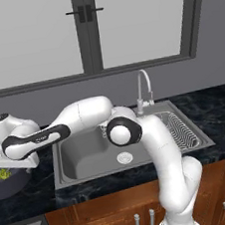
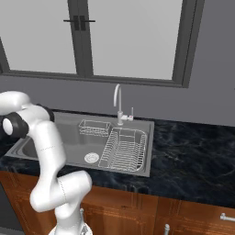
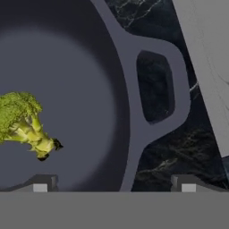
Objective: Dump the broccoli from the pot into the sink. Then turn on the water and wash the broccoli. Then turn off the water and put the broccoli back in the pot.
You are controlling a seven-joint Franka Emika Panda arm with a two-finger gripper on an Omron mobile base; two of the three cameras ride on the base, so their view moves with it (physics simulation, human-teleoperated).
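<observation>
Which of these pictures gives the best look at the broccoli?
The hand view: the broccoli lies large and clear on the floor of the dark pot, green crown and pale stem both plain. In the left base view it is a small yellow-green speck in the pot at the left edge, beside the sink.

No legible text, labels, brands, numbers or signs on any surface in the left base, right base or hand views.
</observation>
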